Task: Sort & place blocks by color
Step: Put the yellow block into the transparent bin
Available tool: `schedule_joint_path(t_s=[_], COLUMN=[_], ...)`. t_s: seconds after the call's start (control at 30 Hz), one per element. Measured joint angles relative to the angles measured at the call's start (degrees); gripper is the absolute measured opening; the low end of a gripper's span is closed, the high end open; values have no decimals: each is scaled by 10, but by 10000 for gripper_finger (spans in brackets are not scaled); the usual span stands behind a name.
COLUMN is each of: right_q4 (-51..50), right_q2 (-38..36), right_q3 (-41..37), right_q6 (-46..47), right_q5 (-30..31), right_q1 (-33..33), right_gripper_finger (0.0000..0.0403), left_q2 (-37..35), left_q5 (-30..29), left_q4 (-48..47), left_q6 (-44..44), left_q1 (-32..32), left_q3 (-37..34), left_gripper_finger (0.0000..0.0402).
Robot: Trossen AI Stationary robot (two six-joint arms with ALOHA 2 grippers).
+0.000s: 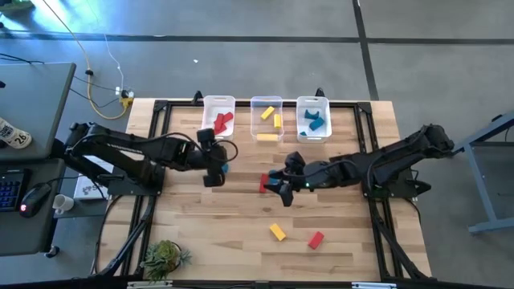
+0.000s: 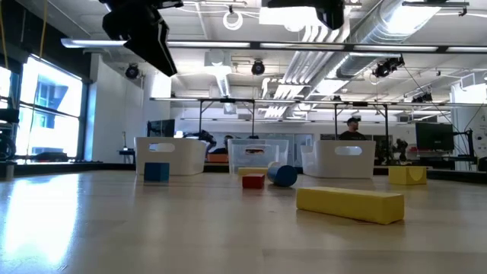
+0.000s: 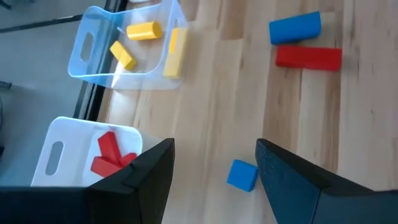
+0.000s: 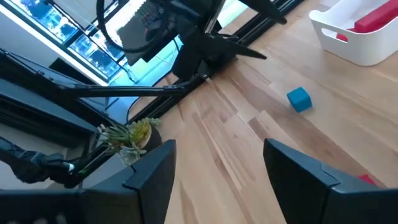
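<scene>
The left gripper (image 1: 214,170) hangs above the table with its jaws spread wide and nothing between them; in the left wrist view a small blue cube (image 3: 242,175) lies on the wood just ahead of its dark fingers (image 3: 149,171), apart from them. The right gripper (image 1: 281,189) hovers near the table's middle, likewise released and empty, close to a blue cylinder (image 3: 295,28) and a red bar (image 3: 308,57) that lie side by side, nearly touching. Farther toward the near edge a yellow bar (image 1: 278,232) and a red block (image 1: 316,239) lie loose, well apart from the bins. Along the far edge stand three bins: the red bin (image 1: 218,104) already holds red pieces, the yellow bin (image 1: 266,103) yellow ones, the blue bin (image 1: 313,103) blue ones, so several blocks remain to be sorted. The cube looks rigid, light and smooth-faced, probably painted wood or plastic; it should not crush, but its slick faces could slip if pinched near an edge. The safest hold is likely across two opposite flat faces, fingers squared to them and centred. The cylinder may roll if nudged, so it would be better gripped across its round sides from above.
</scene>
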Motion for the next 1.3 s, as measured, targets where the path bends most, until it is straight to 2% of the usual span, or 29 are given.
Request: schedule_joint_path(t_s=[0.2,0.5,0.63,0.8,1.0,1.3], right_q4=[22,72,59,-66,-272,-472], right_q2=[9,44,71,120,187,285], right_q3=[0,0,41,138,257,369], right_q6=[15,41,27,15,79,173], right_q5=[30,29,27,23,17,-60], right_q1=[34,51,55,57,56,56], right_gripper_finger=[228,228,228,228,228,228], left_q2=[1,1,1,1,1,1], left_q5=[0,2,2,3,13,17], left_q4=[2,5,9,15,16,16], left_q6=[15,22,35,35,35,35], left_q1=[22,34,34,34,34,34], left_q3=[0,0,0,0,0,0], left_gripper_finger=[213,213,213,213,213,213])
